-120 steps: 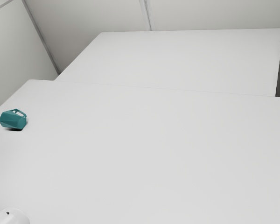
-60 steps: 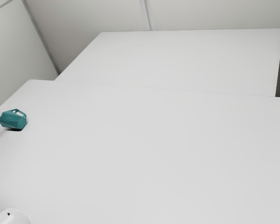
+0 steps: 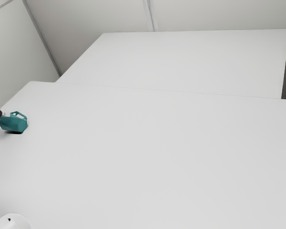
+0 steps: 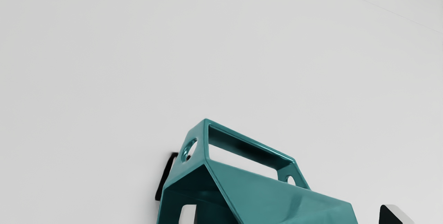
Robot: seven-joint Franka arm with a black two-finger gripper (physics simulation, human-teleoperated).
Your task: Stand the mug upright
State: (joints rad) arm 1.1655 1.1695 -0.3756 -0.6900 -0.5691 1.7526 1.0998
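Observation:
At the exterior view's left edge, my gripper is over the teal mug, which lies on its side on the white table, handle raised. Seen from the wrist, the gripper stands open with its fingers wide apart. One fingertip overlaps the dark mouth of the mug; the other is past the mug's opposite end. Whether the first fingertip is inside the mouth or above it, I cannot tell. The lower part of the mug is cut off in the wrist view.
A second white table surface adjoins the far edge of the first. Pale walls rise behind. A rounded white part sits at the exterior view's bottom left corner.
My gripper has come in from the exterior view's left edge and moved toward its right, now reaching over the mug. The mug lies as before.

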